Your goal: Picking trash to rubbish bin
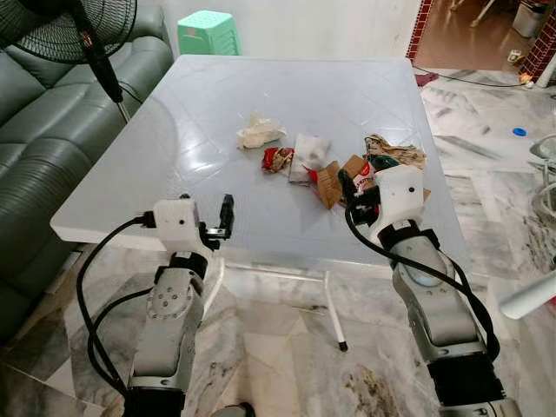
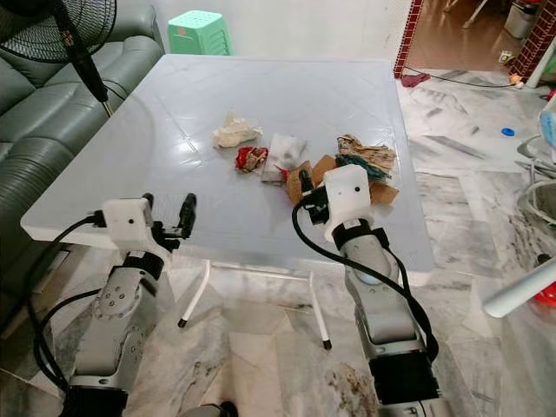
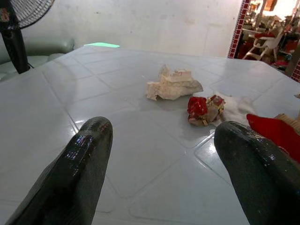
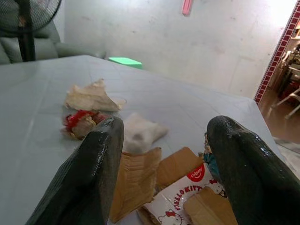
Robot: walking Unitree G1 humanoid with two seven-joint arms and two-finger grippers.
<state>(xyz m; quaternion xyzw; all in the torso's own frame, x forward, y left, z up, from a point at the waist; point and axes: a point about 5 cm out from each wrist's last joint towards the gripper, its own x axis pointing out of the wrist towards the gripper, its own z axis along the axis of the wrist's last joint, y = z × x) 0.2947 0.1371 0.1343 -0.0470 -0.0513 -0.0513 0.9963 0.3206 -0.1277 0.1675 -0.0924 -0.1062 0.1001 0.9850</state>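
**Both grippers over the table, trash still lying on it**

A white table [image 1: 217, 130] stands on a marble floor [image 1: 287, 347], with a grey sofa [image 1: 43, 122] and a black fan [image 1: 61, 26] on the robot's left and a green stool [image 1: 208, 33] beyond the far edge. The trash lies in a loose row near the table's middle and right side: a crumpled cream paper [image 1: 259, 132], a small red wrapper [image 1: 278, 159] just beside a white tissue [image 1: 309, 155], then pieces of brown cardboard [image 1: 330, 184] and a crinkled bag [image 1: 395, 152] further right.

The left gripper [image 1: 217, 217] hangs over the near edge of the table, well apart from the trash, its fingers spread and holding nothing. The right gripper [image 1: 358, 193] is right at the cardboard; the head views hide most of its fingers behind the white wrist housing.

The wrist views fill this in. The left wrist view looks across bare tabletop between two parted fingers [image 3: 79, 168] towards the cream paper and red wrapper. The right wrist view shows its fingers [image 4: 93, 173] spread wide, empty, just above the cardboard, and reveals a printed toothpaste box [image 4: 180, 194] lying among the pieces.
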